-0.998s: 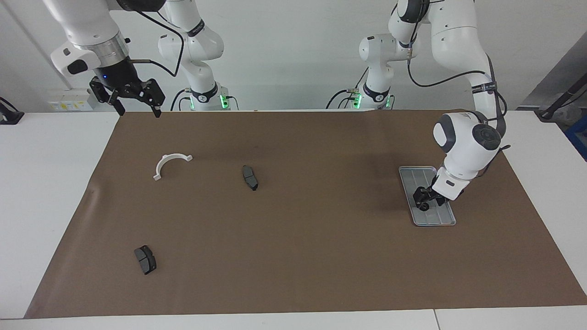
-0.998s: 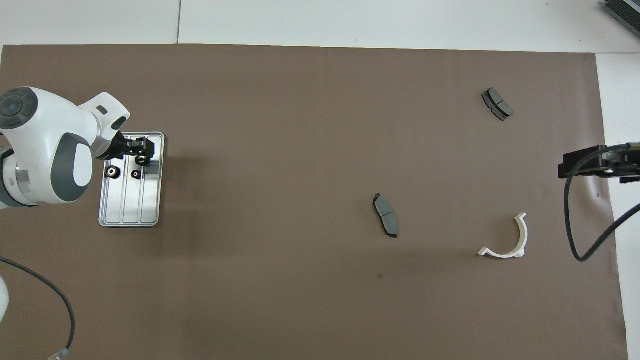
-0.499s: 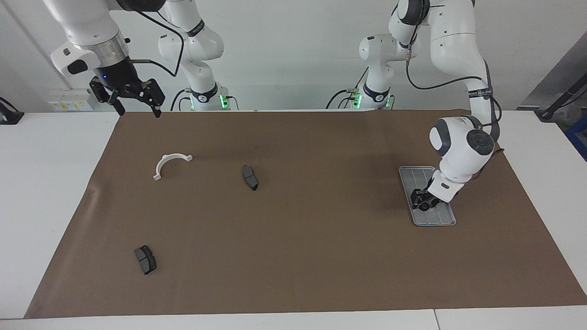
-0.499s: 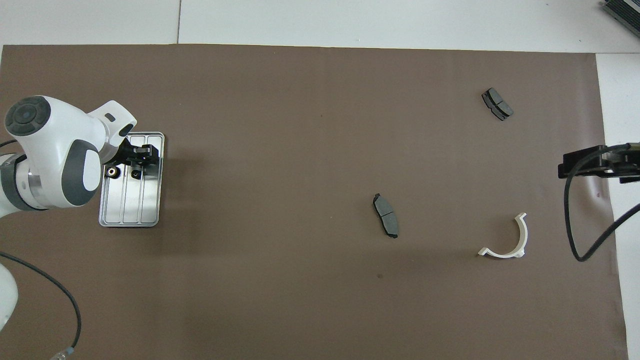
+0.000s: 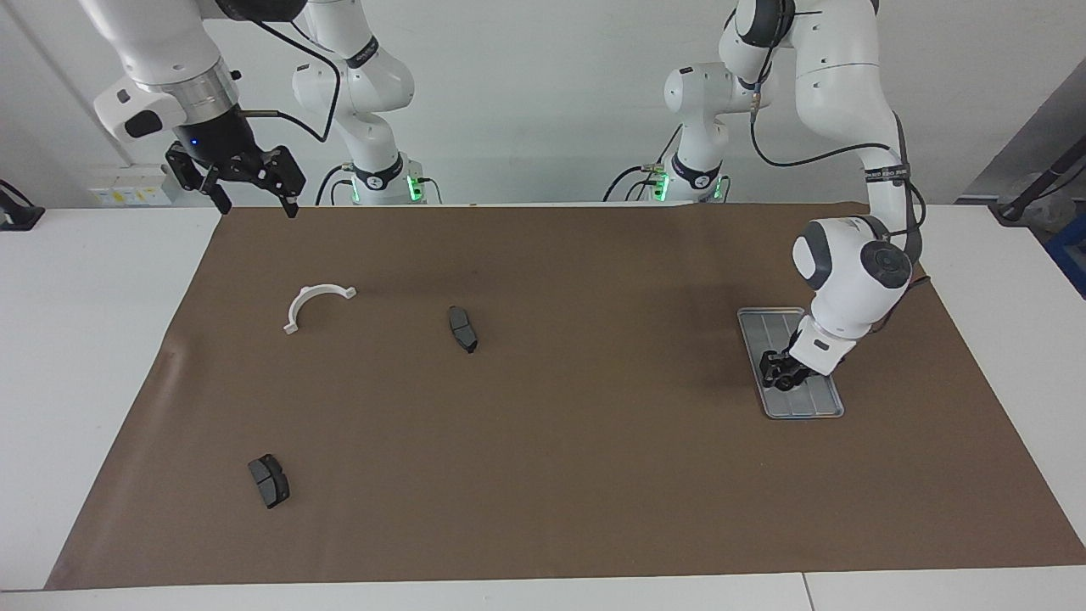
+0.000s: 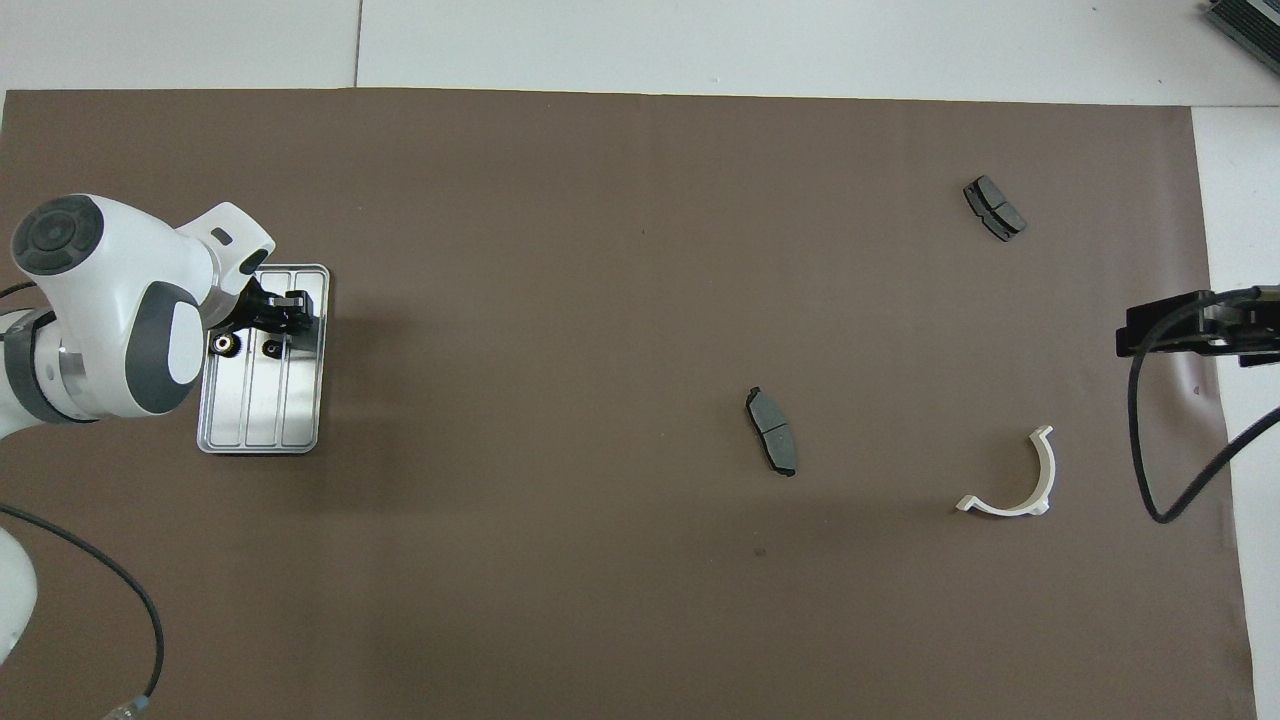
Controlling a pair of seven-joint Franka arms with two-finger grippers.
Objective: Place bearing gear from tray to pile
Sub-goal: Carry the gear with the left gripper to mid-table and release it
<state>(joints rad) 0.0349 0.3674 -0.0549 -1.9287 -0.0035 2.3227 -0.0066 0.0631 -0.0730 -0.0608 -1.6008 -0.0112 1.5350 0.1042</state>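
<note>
The silver grooved tray (image 6: 262, 420) (image 5: 808, 404) lies on the brown mat toward the left arm's end of the table. Two small black bearing gears (image 6: 224, 345) (image 6: 271, 348) sit in it. My left gripper (image 6: 291, 312) (image 5: 781, 378) is down in the tray, at the end farther from the robots, right at a third gear that it mostly hides. My right gripper (image 5: 257, 204) (image 6: 1190, 335) waits open in the air over the mat's edge at the right arm's end, holding nothing. No pile is in view.
A white curved bracket (image 5: 316, 304) and a dark grey brake pad (image 5: 462, 328) lie on the mat nearer to the robots. A second brake pad (image 5: 269, 480) lies farther out, toward the right arm's end.
My left gripper has sunk lower into the tray onto the gear and its jaws have narrowed. The tray's other gears and the right arm have not moved.
</note>
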